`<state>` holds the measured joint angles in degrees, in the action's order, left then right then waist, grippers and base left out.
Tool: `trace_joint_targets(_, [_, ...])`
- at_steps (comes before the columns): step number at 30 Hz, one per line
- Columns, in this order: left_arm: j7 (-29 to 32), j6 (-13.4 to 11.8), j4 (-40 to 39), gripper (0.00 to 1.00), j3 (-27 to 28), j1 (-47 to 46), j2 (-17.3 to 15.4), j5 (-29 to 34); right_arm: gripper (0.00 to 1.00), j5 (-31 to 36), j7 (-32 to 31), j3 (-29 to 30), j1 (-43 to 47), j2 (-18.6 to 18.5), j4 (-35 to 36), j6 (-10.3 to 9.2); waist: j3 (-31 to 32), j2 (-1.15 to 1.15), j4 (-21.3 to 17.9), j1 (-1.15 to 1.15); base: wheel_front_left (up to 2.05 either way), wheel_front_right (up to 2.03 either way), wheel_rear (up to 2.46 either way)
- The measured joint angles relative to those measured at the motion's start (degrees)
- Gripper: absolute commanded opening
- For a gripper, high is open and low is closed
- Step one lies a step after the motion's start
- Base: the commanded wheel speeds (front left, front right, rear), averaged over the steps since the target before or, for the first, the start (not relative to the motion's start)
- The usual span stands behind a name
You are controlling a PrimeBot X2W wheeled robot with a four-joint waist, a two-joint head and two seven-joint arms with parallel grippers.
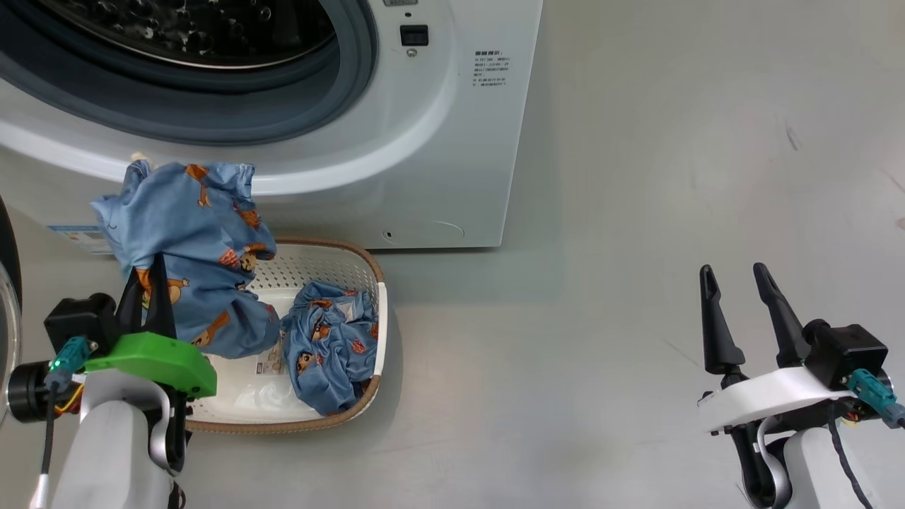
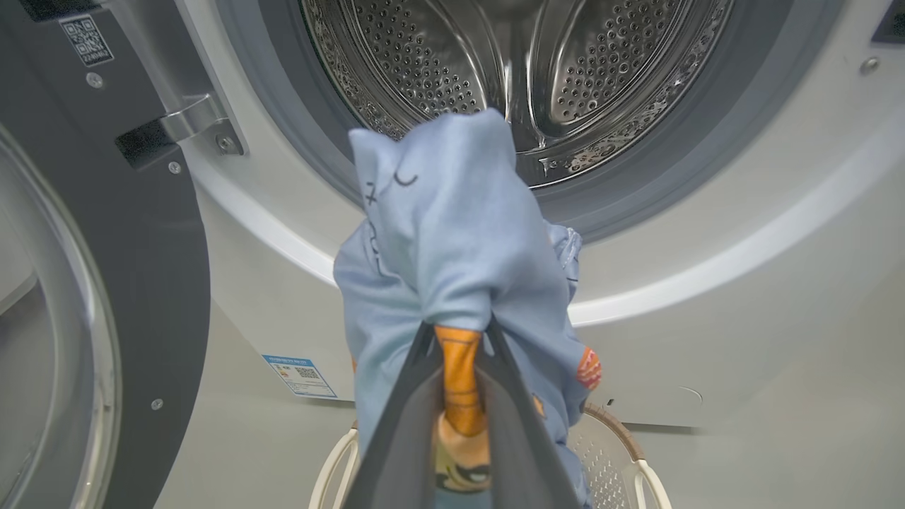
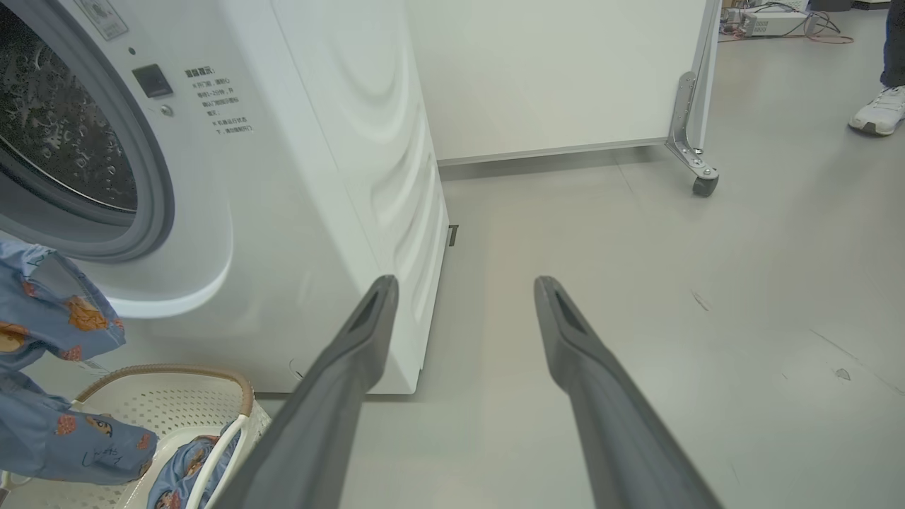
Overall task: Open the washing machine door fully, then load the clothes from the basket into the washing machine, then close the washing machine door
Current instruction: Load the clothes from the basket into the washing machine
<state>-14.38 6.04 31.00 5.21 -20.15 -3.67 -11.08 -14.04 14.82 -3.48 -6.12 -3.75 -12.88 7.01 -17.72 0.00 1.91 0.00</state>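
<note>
My left gripper [image 1: 150, 272] is shut on a light blue garment [image 1: 191, 247] with orange cartoon faces, held up above the basket [image 1: 368, 265] in front of the washing machine [image 1: 438, 141]. In the left wrist view the garment [image 2: 445, 233] bunches at my left gripper [image 2: 459, 329] and hangs below the steel drum [image 2: 509, 63]. The door [image 2: 134, 233] stands swung open at the left. A second piece of the clothes [image 1: 329, 346] lies in the basket. My right gripper [image 1: 735, 272] is open over bare floor, well to the right, with nothing between its fingers [image 3: 368, 318].
A white wheeled partition [image 3: 565, 71] stands behind the machine, its castor [image 3: 703, 185] on the floor. A person's white shoe [image 3: 880, 109] is at the far right. Grey floor [image 1: 636, 283] spreads to the machine's right.
</note>
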Motion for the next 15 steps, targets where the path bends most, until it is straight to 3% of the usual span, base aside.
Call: trace_joint_targets(15, [0.00,0.08,-8.66,0.00,1.20,9.56,0.52,0.68,1.00,-0.41,0.00,-1.48,3.64,0.20,-0.68,0.00,7.94,0.00,-1.61,0.00,0.00,0.00,0.00])
